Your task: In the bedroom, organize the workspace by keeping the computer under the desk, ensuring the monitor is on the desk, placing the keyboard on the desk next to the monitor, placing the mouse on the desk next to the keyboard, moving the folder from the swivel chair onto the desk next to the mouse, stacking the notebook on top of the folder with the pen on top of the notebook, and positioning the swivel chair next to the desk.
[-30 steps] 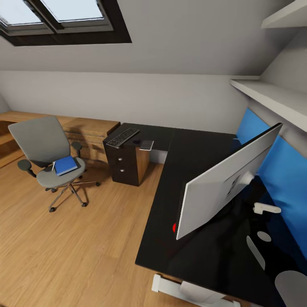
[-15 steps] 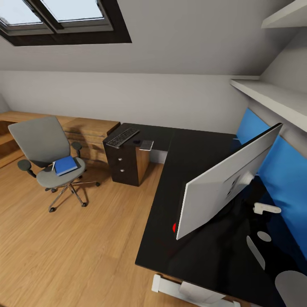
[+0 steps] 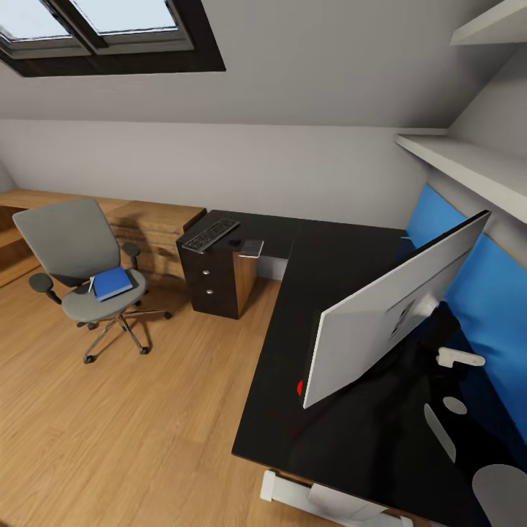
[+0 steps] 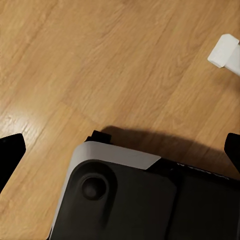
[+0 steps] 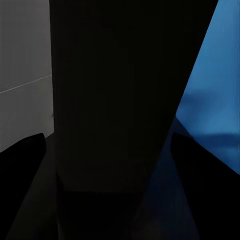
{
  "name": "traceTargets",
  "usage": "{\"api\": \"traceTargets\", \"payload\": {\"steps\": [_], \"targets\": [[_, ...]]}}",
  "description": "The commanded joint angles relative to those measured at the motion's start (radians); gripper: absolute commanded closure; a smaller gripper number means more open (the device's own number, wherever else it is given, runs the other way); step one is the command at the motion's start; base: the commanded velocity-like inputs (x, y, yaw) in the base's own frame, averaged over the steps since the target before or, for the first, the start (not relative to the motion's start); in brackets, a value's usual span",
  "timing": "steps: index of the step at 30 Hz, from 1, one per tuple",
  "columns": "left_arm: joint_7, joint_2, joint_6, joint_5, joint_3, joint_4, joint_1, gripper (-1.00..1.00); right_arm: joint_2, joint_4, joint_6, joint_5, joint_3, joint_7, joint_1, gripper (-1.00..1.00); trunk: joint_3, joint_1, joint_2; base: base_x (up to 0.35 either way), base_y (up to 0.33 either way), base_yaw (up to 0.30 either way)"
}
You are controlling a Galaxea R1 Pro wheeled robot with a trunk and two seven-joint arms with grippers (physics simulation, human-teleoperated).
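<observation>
The grey swivel chair (image 3: pixel 72 252) stands on the wood floor at the left, apart from the desk, with the blue folder (image 3: pixel 112 282) on its seat. At the far end of the black desk (image 3: pixel 337 271) lie the keyboard (image 3: pixel 210 235), a small dark mouse (image 3: pixel 234 242) and the grey notebook (image 3: pixel 252 249). The monitor (image 3: pixel 388 315) stands on the near part of the desk, its grey back towards me. The computer is out of view; the pen is on the seat beside the folder. My left gripper (image 4: pixel 120 152) is open above the floor. Over the dark desk top my right gripper (image 5: pixel 117 190) is open.
A light-wood dresser (image 3: pixel 154 223) runs along the wall behind the chair. The dark drawer unit (image 3: pixel 212 282) sits under the keyboard end. A blue back panel (image 3: pixel 483 293) and white shelves (image 3: pixel 468 165) line the right wall. A white desk foot (image 4: pixel 227 52) rests on the floor near my base (image 4: pixel 125 200).
The head view has shifted very slightly. The monitor has shifted slightly; none of the other things has moved.
</observation>
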Motion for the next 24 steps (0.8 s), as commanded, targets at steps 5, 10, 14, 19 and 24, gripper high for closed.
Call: {"api": "traceTargets", "payload": {"steps": [5, 10, 14, 19, 24], "targets": [[0.004, 0.0, -0.003, 0.001, -0.002, 0.0, 0.0, -1.0, -0.001, 0.045, -0.012, -0.027, 0.003, -0.034, -0.001, 1.0, -0.001, 0.0, -0.001, 0.0, 0.0, 0.0], [0.005, 0.0, -0.003, 0.0, -0.002, 0.001, 0.0, -1.0, -0.001, 0.046, -0.013, -0.028, 0.003, -0.034, 0.0, 1.0, -0.001, 0.0, -0.001, 0.0, 0.0, 0.0], [0.006, 0.0, -0.002, 0.0, -0.002, 0.002, 0.0, -1.0, -0.001, 0.046, -0.014, -0.028, 0.003, -0.034, 0.0, 1.0, -0.001, 0.0, -0.001, 0.0, 0.0, 0.0], [0.006, 0.0, -0.003, 0.0, -0.002, 0.025, 0.0, -1.0, 0.0, 0.046, -0.015, -0.027, 0.003, -0.035, -0.001, 1.0, -0.001, 0.0, -0.001, 0.0, 0.0, 0.0], [0.004, 0.0, -0.003, 0.0, -0.002, 0.032, 0.0, -1.0, 0.001, 0.046, -0.015, -0.028, 0.003, -0.035, -0.001, 1.0, -0.001, 0.0, -0.001, 0.0, 0.0, 0.0]]}}
